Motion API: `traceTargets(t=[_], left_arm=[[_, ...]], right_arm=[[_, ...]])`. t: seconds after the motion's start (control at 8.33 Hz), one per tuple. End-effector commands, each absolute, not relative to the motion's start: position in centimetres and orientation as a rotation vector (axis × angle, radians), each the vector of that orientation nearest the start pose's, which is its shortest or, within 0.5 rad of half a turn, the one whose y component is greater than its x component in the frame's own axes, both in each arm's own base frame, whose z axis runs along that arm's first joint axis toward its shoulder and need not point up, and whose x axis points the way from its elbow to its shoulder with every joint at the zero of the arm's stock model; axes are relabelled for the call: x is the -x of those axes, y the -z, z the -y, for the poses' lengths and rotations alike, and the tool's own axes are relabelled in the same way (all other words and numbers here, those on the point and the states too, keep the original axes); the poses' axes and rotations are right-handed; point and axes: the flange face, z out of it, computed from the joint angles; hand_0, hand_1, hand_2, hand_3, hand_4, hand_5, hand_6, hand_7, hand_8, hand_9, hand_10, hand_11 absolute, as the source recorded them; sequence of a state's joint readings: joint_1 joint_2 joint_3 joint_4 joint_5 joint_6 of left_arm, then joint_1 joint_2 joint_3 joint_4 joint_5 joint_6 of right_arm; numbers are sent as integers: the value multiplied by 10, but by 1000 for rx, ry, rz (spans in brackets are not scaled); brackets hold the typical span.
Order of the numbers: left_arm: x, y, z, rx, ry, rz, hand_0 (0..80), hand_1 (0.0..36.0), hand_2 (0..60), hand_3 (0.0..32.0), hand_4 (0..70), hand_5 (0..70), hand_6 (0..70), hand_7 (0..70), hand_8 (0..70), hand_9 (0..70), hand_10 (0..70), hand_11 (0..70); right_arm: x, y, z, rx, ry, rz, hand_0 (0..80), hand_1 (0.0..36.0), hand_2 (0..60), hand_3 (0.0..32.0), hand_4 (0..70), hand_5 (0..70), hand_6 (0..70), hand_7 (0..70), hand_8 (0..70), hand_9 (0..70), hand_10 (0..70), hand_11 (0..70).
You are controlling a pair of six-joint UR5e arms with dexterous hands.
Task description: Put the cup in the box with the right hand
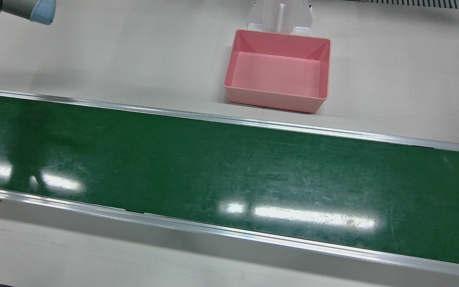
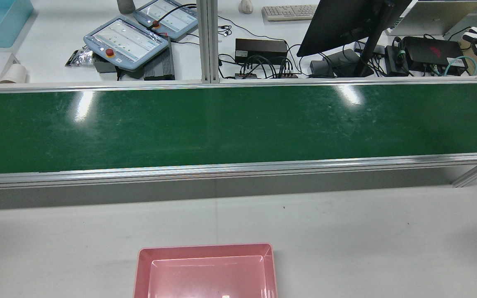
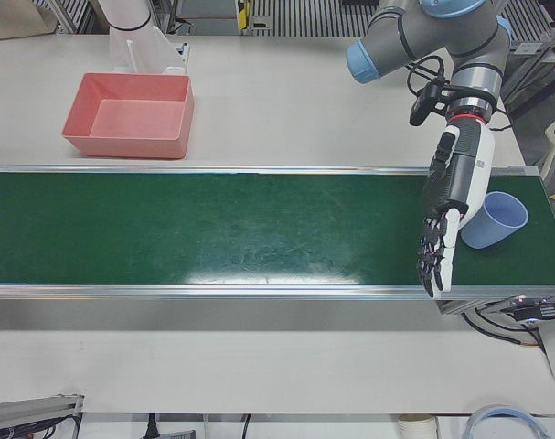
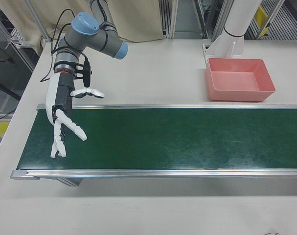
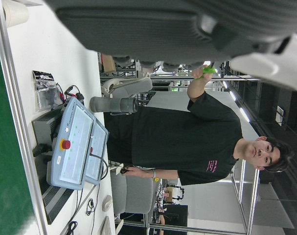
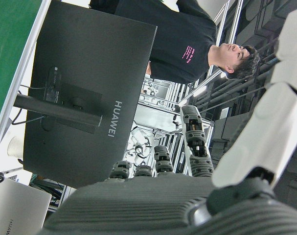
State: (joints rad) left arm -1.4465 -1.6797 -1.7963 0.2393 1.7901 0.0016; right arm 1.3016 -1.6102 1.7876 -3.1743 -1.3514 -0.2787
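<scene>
— Right-front view first: where is the right hand?

— It hangs over the near-left end of the green conveyor belt as that view shows it, fingers spread wide and pointing level across the belt, thumb stuck out to the side. It holds nothing.

— And the cup?

— Only the left-front view shows it. It is pale blue, standing upright at the far right end of the belt there, open mouth turned up. The left hand hangs just beside it, dark fingers stretched nearly level and apart, gripping nothing. Whether that hand touches the cup, I cannot tell.

— So the cup is well apart from the right hand?

— Yes, they sit at opposite ends of the belt.

— The box?

— Pink, rectangular, open-topped, on the white table behind the belt, near a white pedestal. Nothing sits inside it in the front view.

— Anything past the belt?

— From the rear view, a dark monitor, a keyboard and two teach pendants on the operators' desk.
</scene>
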Motion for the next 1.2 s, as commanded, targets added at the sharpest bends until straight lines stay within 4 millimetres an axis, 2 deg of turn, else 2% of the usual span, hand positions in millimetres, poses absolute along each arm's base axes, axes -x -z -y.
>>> traceTargets(t=[0.0, 0.12, 0.24, 0.36, 0.48, 0.6, 0.72, 0.84, 0.96, 1.08], left_arm=[[46, -546, 533, 346, 1934, -2127, 0, 0, 0, 0, 0, 0, 0, 0, 0, 0, 0, 0], [46, -546, 533, 346, 1932, -2128, 0, 0, 0, 0, 0, 0, 0, 0, 0, 0, 0, 0], [46, -546, 533, 346, 1932, -2128, 0, 0, 0, 0, 0, 0, 0, 0, 0, 0, 0, 0], [46, -546, 533, 346, 1934, -2127, 0, 0, 0, 0, 0, 0, 0, 0, 0, 0, 0, 0], [46, -546, 533, 346, 1934, -2127, 0, 0, 0, 0, 0, 0, 0, 0, 0, 0, 0, 0], [46, -546, 533, 346, 1934, -2127, 0, 0, 0, 0, 0, 0, 0, 0, 0, 0, 0, 0], [46, -546, 533, 346, 1932, -2128, 0, 0, 0, 0, 0, 0, 0, 0, 0, 0, 0, 0], [46, -546, 533, 346, 1934, -2127, 0, 0, 0, 0, 0, 0, 0, 0, 0, 0, 0, 0], [46, -546, 533, 346, 1932, -2128, 0, 0, 0, 0, 0, 0, 0, 0, 0, 0, 0, 0], [46, -546, 533, 346, 1932, -2128, 0, 0, 0, 0, 0, 0, 0, 0, 0, 0, 0, 0]], right_arm=[[-21, -603, 503, 246, 2172, -2517, 412, 110, 250, 0, 115, 31, 42, 151, 0, 27, 39, 69], [-21, -606, 501, 246, 2179, -2513, 432, 91, 174, 0, 135, 31, 42, 147, 0, 27, 40, 70], [-21, -606, 501, 246, 2179, -2513, 412, 109, 244, 0, 112, 31, 42, 149, 0, 27, 40, 70], [-21, -607, 501, 245, 2179, -2514, 445, 82, 137, 0, 150, 31, 43, 148, 0, 27, 41, 71], [-20, -607, 502, 244, 2175, -2517, 415, 110, 244, 0, 117, 31, 44, 153, 0, 30, 41, 72], [-20, -607, 502, 242, 2176, -2518, 434, 92, 173, 0, 144, 31, 45, 158, 0, 31, 42, 72], [-20, -607, 501, 243, 2178, -2517, 413, 110, 245, 0, 120, 31, 46, 157, 0, 31, 42, 72], [-19, -608, 501, 241, 2180, -2517, 447, 83, 134, 0, 154, 32, 46, 156, 0, 31, 42, 73], [-18, -608, 501, 239, 2181, -2518, 395, 128, 313, 0, 92, 31, 45, 152, 0, 30, 43, 74], [-18, -608, 501, 241, 2180, -2516, 434, 91, 169, 0, 141, 32, 45, 151, 0, 31, 43, 75]])
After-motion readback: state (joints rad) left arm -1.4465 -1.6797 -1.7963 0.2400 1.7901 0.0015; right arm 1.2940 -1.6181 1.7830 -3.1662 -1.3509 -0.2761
